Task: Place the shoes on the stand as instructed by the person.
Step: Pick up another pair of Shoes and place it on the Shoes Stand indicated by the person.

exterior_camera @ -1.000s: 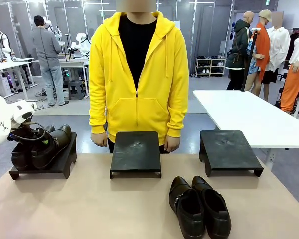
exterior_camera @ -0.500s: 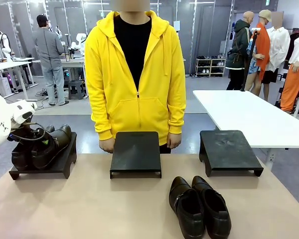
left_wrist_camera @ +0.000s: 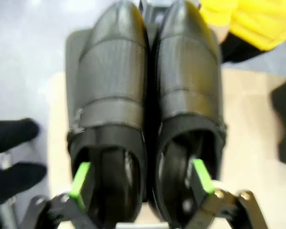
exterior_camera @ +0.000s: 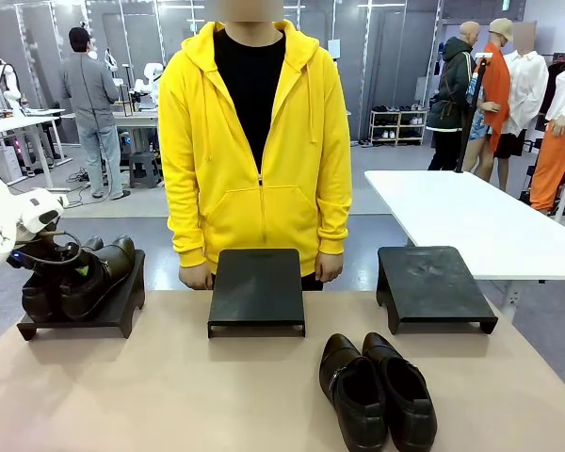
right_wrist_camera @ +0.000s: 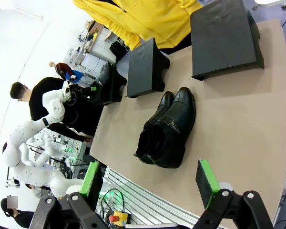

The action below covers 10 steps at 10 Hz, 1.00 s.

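One pair of glossy black shoes [exterior_camera: 83,271] sits on the left black stand [exterior_camera: 122,303]. My left gripper [exterior_camera: 64,266] hovers at their heels. In the left wrist view this pair [left_wrist_camera: 148,95] lies toes away, and the left gripper [left_wrist_camera: 141,177] is open, one green pad at each shoe's opening. The buckled pair [exterior_camera: 377,391] lies on the table in front of me, also seen as black shoes [right_wrist_camera: 167,129] below my open right gripper [right_wrist_camera: 148,186], which holds nothing. The person [exterior_camera: 254,141] in yellow stands behind the middle stand [exterior_camera: 256,287], hands down at its sides.
A third black stand [exterior_camera: 433,282] stands bare at the right of the tan table [exterior_camera: 151,395]. A white table [exterior_camera: 471,221] lies beyond it at the far right. Other people and benches are far behind.
The person has shifted slightly to the picture's left, and the hand on that side has come closer to the middle stand. My left wrist has moved only a little over the left stand.
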### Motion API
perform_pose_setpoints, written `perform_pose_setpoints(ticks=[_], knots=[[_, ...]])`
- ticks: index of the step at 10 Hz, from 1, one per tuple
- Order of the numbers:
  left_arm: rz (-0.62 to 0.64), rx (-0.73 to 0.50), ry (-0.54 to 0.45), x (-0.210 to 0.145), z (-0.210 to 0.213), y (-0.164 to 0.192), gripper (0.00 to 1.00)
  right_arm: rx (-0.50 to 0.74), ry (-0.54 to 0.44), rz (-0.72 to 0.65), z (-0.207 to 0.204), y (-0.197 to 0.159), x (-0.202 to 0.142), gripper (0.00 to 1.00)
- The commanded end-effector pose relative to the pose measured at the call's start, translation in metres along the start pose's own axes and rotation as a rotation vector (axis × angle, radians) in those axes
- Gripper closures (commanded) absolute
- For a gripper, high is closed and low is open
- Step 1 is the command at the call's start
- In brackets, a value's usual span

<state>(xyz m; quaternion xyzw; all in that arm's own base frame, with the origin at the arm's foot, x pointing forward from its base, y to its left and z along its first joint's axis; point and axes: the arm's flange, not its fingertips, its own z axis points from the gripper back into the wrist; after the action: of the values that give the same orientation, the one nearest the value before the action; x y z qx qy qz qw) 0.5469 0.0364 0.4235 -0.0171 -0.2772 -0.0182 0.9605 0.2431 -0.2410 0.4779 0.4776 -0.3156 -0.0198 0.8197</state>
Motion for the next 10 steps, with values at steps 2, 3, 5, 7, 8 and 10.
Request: perform_pose_setpoints(ticks=[2,3,5,7,8,10], knots=[[-0.066,-0.093,0.128,0.003,0.083,0.026,0.0,0.013,-0.006,0.009,0.001,0.001,0.0,0.0],[-0.032,-0.196,0.147,-0.002,0.112,0.045,0.0,0.013,-0.006,0.009,0.001,0.001,0.0,0.0],[-0.006,-0.378,0.19,-0.026,0.156,0.084,0.0,0.013,-0.006,0.009,0.001,0.001,0.0,0.0],[0.125,-0.585,0.231,-0.068,0.182,0.137,0.0,0.013,-0.006,0.009,0.001,0.001,0.0,0.0],[0.163,-0.717,0.224,-0.091,0.189,0.16,0.0,0.013,-0.006,0.009,0.001,0.001,0.0,0.0],[0.188,-0.895,0.222,-0.141,0.195,0.197,0.0,0.013,-0.006,0.009,0.001,0.001,0.0,0.0]])
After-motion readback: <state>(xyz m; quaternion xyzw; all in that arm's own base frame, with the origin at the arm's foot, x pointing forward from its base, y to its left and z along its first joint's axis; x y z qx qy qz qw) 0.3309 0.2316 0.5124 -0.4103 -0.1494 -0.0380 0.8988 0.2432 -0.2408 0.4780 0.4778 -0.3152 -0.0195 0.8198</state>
